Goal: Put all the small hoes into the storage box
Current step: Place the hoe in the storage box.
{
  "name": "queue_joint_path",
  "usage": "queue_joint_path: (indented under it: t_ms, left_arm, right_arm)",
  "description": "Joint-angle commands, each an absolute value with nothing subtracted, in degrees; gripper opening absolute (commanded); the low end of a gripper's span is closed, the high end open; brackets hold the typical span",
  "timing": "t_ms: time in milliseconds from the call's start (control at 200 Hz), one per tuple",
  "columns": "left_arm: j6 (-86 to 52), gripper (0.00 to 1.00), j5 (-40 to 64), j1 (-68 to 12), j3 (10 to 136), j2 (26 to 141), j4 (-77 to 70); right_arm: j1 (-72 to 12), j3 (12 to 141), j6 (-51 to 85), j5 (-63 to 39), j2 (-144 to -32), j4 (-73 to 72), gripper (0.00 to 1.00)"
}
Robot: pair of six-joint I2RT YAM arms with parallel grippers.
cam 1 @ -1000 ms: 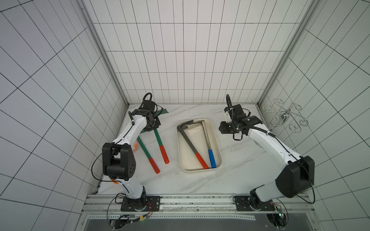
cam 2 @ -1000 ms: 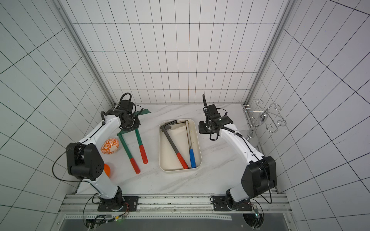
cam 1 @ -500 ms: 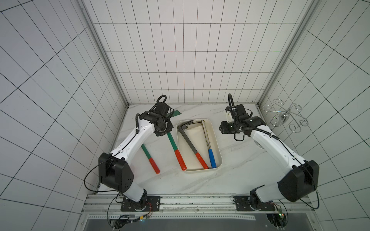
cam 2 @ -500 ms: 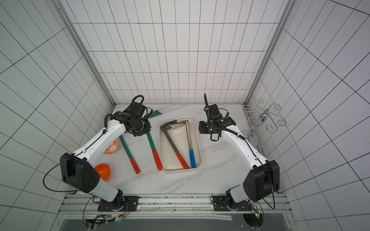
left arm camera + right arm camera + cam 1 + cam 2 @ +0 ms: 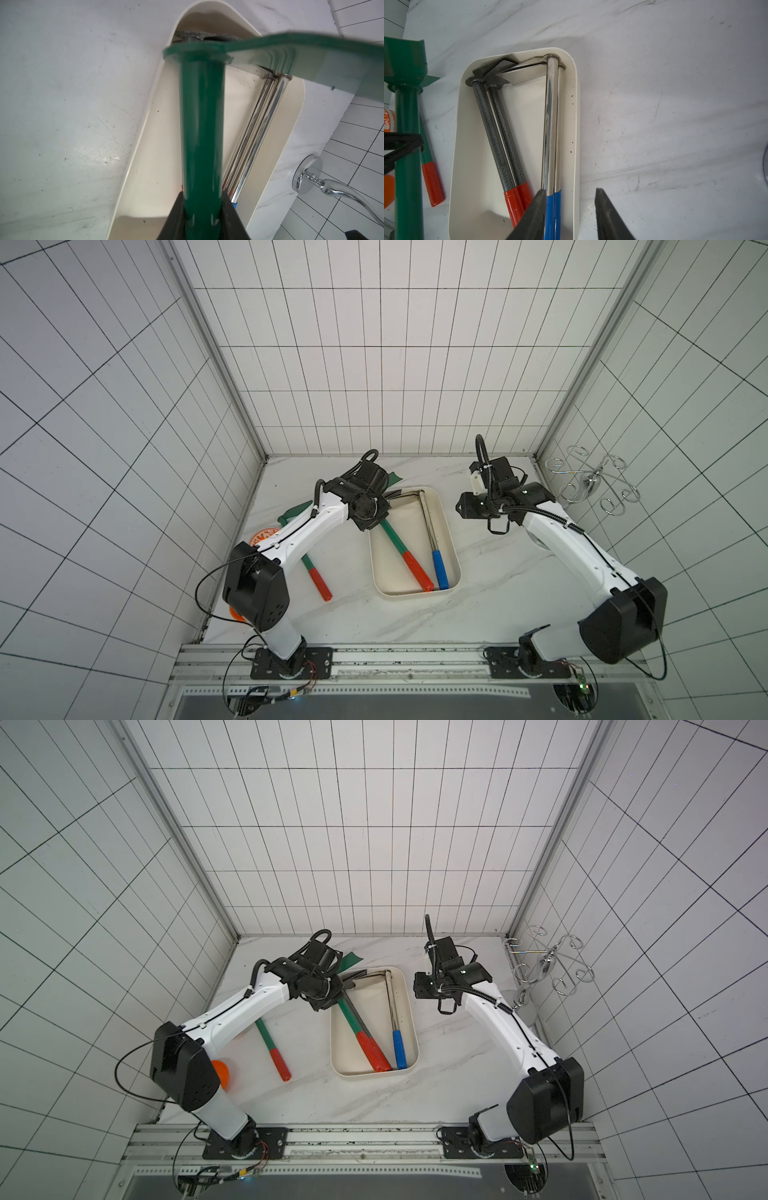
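My left gripper (image 5: pixel 370 512) (image 5: pixel 202 193) is shut on the green shaft of a small hoe (image 5: pixel 390 537) (image 5: pixel 350 1018) (image 5: pixel 201 124) with a red handle. The hoe hangs lengthwise over the left part of the cream storage box (image 5: pixel 454 545) (image 5: pixel 412 1011) (image 5: pixel 143 124) (image 5: pixel 576 124). Its green blade (image 5: pixel 291 58) sits over the box's far end. Grey-shafted, red-handled hoes (image 5: pixel 494 133) and chrome, blue-handled ones (image 5: pixel 551 124) lie inside. Another green hoe (image 5: pixel 318 578) (image 5: pixel 279 1063) lies on the table to the left. My right gripper (image 5: pixel 462 509) (image 5: pixel 570 192) is open and empty, above the box's right rim.
An orange-patterned plate (image 5: pixel 262 536) and an orange bowl (image 5: pixel 220 1072) lie under my left arm near the left wall. A chrome wire rack (image 5: pixel 590 485) (image 5: pixel 544 969) stands at the back right, its round base (image 5: pixel 307 174) near the right wall.
My left arm has carried the green hoe from the table's left side rightward until it is over the box. The right arm has barely moved.
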State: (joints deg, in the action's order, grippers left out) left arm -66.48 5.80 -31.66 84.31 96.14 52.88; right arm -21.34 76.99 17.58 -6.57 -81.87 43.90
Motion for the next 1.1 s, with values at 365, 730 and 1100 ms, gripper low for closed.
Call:
queue_joint_path:
  t_ms: [365, 730, 1100]
  left_arm:
    - [-72.63, 0.0, 6.71, -32.87, 89.56, 103.88, 45.09]
    - [-72.99, 0.0, 5.81, -33.9, 92.36, 108.0, 45.32]
    - [-74.0, 0.0, 4.51, -34.89, 92.46, 110.38, 45.02]
  right_arm:
    - [-18.87, 73.83, 16.52, -6.92, -79.81, 46.07, 0.41]
    - [-17.38, 73.06, 15.73, -7.95, -79.72, 46.09, 0.41]
    - [-16.02, 71.44, 15.03, -9.21, -79.25, 45.4, 0.41]
